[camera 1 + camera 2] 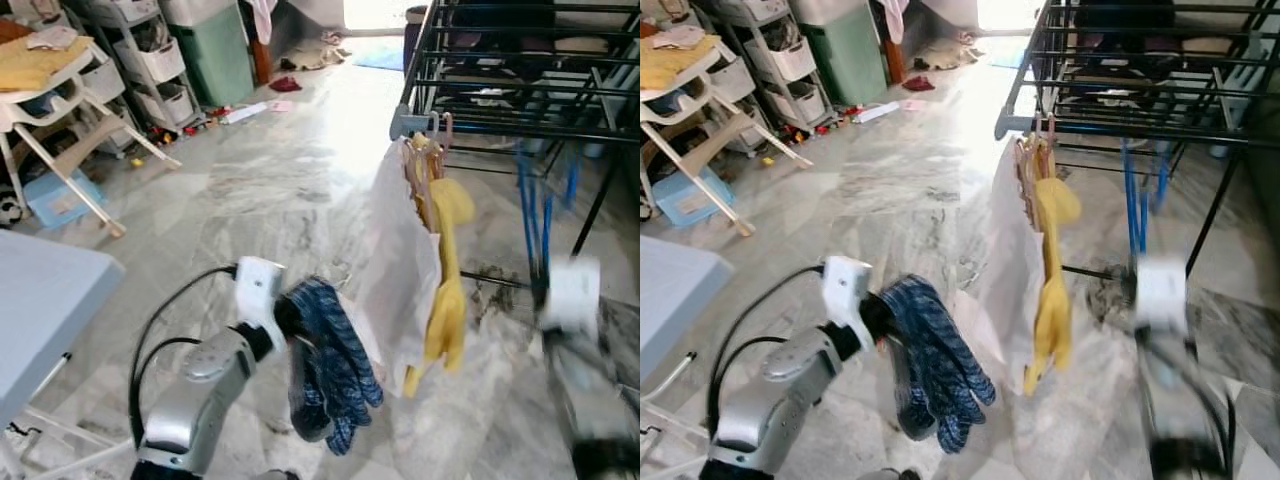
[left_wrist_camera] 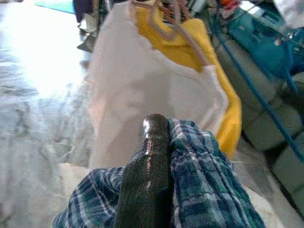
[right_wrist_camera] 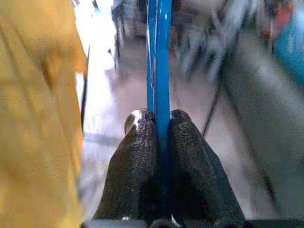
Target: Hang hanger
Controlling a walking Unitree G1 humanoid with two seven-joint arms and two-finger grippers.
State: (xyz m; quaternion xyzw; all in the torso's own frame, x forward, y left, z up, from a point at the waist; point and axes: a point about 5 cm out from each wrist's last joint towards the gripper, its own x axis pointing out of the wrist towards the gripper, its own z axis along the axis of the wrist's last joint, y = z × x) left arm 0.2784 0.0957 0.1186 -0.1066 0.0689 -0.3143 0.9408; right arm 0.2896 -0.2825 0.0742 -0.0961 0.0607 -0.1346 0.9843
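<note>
Beside the black tubular drying rack (image 1: 520,90), on a glossy grey-veined marble floor (image 1: 260,190), the left gripper (image 2: 147,180) carries a soft blue-and-white plaid garment (image 1: 330,365) that drapes in folds over its glossy black fingers (image 2: 152,142); whether those fingers are spread or pressed together cannot be told. Near it, a thin white garment (image 1: 400,270) and a limp yellow garment (image 1: 447,290) hang from the rack's corner on curved pale hangers (image 2: 178,28). To the right, the right gripper (image 3: 160,124) pinches a slim, smooth blue hanger (image 3: 159,57) between its textured pads; this hanger hangs from the rack rail (image 1: 530,215). The right arm appears blurred.
</note>
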